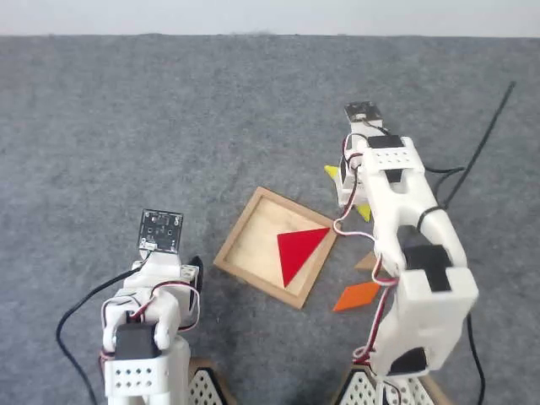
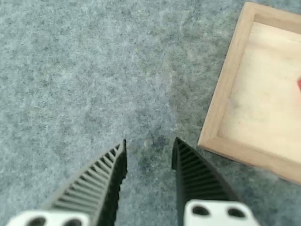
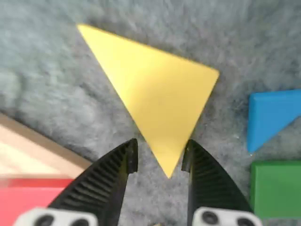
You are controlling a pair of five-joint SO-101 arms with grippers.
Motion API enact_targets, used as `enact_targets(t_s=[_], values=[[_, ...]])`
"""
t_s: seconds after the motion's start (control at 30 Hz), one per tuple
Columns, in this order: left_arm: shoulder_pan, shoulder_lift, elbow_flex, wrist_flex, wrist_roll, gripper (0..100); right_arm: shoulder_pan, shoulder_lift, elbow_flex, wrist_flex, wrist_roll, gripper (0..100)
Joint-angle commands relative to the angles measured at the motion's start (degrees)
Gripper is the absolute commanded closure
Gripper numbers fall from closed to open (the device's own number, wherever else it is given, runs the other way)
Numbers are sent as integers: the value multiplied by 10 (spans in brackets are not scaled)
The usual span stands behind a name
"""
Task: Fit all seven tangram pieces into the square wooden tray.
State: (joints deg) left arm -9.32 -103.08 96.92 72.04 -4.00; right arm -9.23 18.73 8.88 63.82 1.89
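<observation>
The open right gripper [image 3: 161, 147] straddles a corner of the yellow triangle [image 3: 155, 89]; next it should close and carry the piece into the tray [image 1: 238, 226], beside the red triangle [image 1: 295, 247]. The left gripper [image 2: 149, 146] hangs open.

Downward overview plus two close wrist views, tray [image 1: 260, 234] common.

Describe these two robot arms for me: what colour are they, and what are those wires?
The left arm and right arm are blocky white plastic with black motor blocks. Thin red, white and black wires loop along them. The left tool and right tool each have two black, ribbed, tapering fingers on white mounts with screw holes.
</observation>
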Motion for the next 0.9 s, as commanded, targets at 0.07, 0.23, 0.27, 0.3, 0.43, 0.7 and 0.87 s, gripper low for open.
enact_targets(t_s=[0.07,0.23,0.27,0.3,0.43,0.7,0.87], values=[[0,-16,-5,5,-4,847,-2,-97,5,0,2,816],[0,-16,-5,5,-4,847,-7,-65,-42,7,108,662],[0,-16,-5,5,-4,847,-7,-51,-57,7,118,653],[0,-16,-5,5,-4,847,-7,-33,-72,7,126,652],[0,-16,-5,5,-4,847,-18,36,-122,7,178,649],[0,-16,-5,5,-4,847,-40,108,-155,5,213,652],[0,-16,-5,5,-4,847,-15,155,-193,8,220,653]])
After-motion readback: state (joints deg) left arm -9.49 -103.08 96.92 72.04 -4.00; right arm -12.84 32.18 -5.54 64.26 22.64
